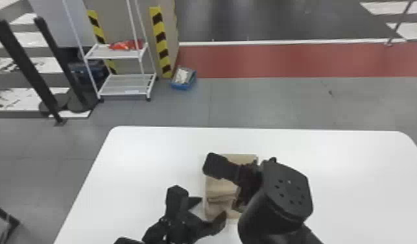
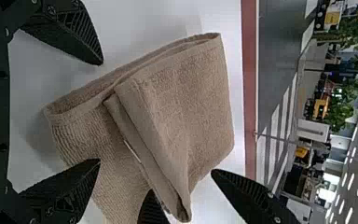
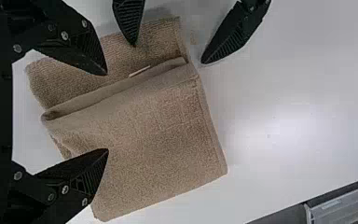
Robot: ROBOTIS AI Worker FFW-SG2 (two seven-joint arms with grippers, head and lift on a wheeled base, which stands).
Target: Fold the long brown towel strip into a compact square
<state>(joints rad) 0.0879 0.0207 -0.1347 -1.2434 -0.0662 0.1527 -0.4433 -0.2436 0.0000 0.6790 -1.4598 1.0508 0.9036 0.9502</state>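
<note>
One desk takes up most of my reach, w/ the towel lying on it ahead of me, part-folded: its doubled panel is at the far end, the less-covered layer at the near end. Long axis runs approx. straight away from me; the panel's edge crosses it. Both sets of fingers are wide apart, no cloth gripped. R fingers straddle that edge from above, reaching in from the R, one over the panel, the other over the near layer. L fingers are at the near L corner, so L arm is closer to the near end; the bulk lies beyond them & to their R. Prob. next: pinch that end & turn it away from me, over the panel. Smallest bit: a white label by the panel's edge.
</note>
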